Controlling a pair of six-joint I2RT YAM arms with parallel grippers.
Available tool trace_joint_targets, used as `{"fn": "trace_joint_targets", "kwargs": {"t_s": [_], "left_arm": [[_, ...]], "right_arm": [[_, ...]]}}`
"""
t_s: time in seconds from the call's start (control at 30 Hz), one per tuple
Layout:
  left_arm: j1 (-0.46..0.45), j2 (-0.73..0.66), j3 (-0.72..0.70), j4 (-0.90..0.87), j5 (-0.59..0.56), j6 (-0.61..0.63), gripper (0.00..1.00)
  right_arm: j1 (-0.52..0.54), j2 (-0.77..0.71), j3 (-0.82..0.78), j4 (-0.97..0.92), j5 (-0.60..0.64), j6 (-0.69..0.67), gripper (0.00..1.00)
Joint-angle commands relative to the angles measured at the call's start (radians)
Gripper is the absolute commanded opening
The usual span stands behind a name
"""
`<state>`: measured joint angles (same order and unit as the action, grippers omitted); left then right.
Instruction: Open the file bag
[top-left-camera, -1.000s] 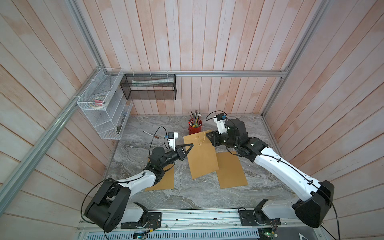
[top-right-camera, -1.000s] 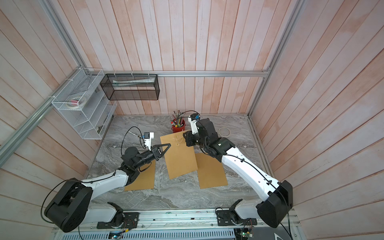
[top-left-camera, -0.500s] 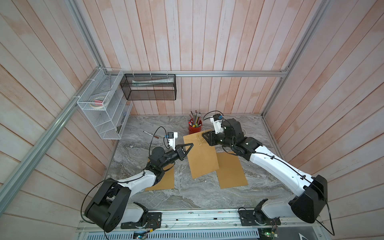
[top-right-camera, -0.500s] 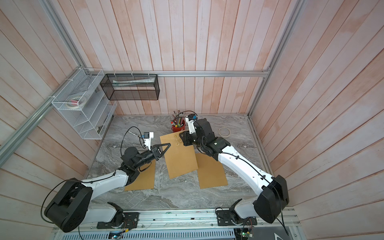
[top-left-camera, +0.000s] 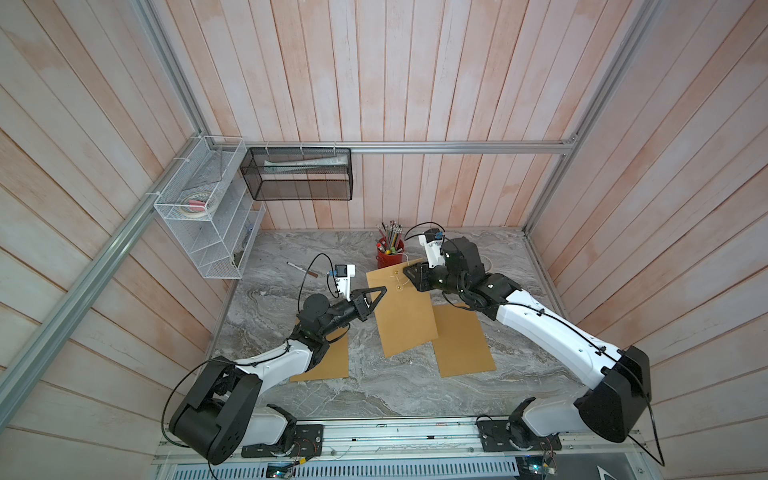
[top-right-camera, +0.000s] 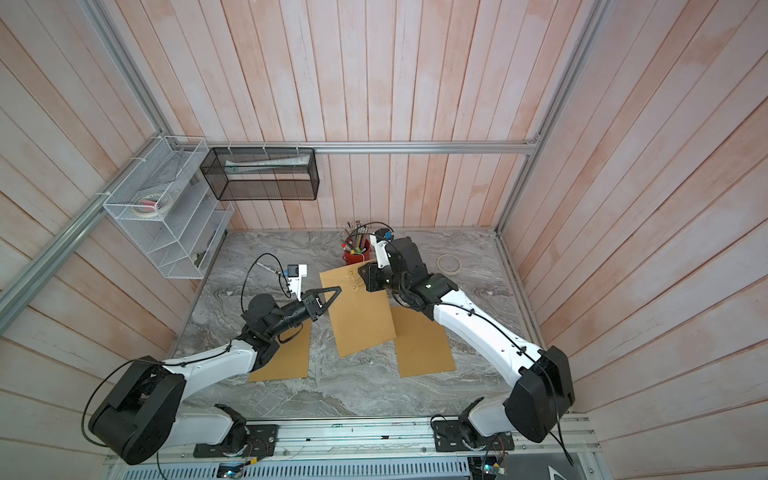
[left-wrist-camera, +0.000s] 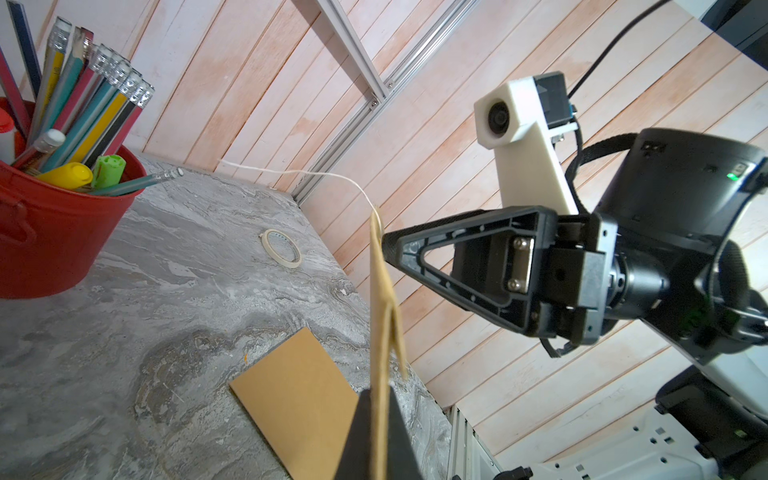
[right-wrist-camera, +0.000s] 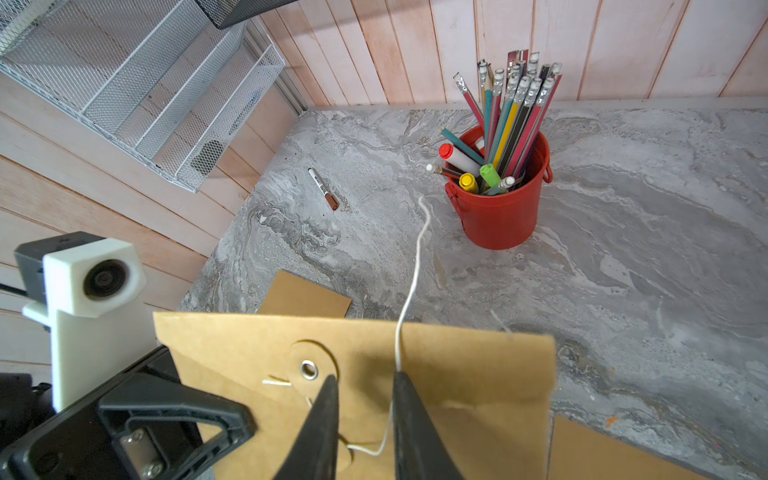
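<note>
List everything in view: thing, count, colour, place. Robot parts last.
file bag: 1, kraft brown, mid-table, top end raised
string: 1, white, loose from the file bag's flap
flat envelopes: 2, kraft brown, on table either side of the file bag
pen bucket: 1, red, back of table, full of pencils and markers
marker: 1, white with brown cap, lying near the wire rack
tape rolls: 2, pale, one on table, one in wire rack
wire rack: 1, white, side wall
mesh basket: 1, black, back rail
table: 1, grey marble
left tool: black, shut on file bag's edge
right tool: black, slightly open at flap
</note>
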<state>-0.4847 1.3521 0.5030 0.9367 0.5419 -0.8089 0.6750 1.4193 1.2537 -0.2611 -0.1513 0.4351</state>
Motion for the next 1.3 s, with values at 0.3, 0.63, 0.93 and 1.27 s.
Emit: {"fn": "trace_joint_targets", "kwargs": {"t_s": [0.3, 0.63, 0.93, 1.27], "left_arm": [[-0.003, 0.004, -0.015, 0.051, -0.011, -0.015, 0.00], [-0.003, 0.001, -0.017, 0.049, -0.022, -0.015, 0.00], [-0.003, 0.013, -0.009, 0.063, -0.016, -0.021, 0.00], [-0.003, 0.015, -0.015, 0.064, -0.014, -0.021, 0.00]], "right_arm": [[-0.005, -0.044, -0.011, -0.012, 0.022, 0.004, 0.27], [-0.005, -0.088, -0.051, -0.012, 0.025, 0.023, 0.27], [-0.003, -0.065, -0.070, 0.014, -0.011, 0.040, 0.26], [0.008, -0.014, -0.044, 0.028, -0.039, 0.039, 0.22]]}}
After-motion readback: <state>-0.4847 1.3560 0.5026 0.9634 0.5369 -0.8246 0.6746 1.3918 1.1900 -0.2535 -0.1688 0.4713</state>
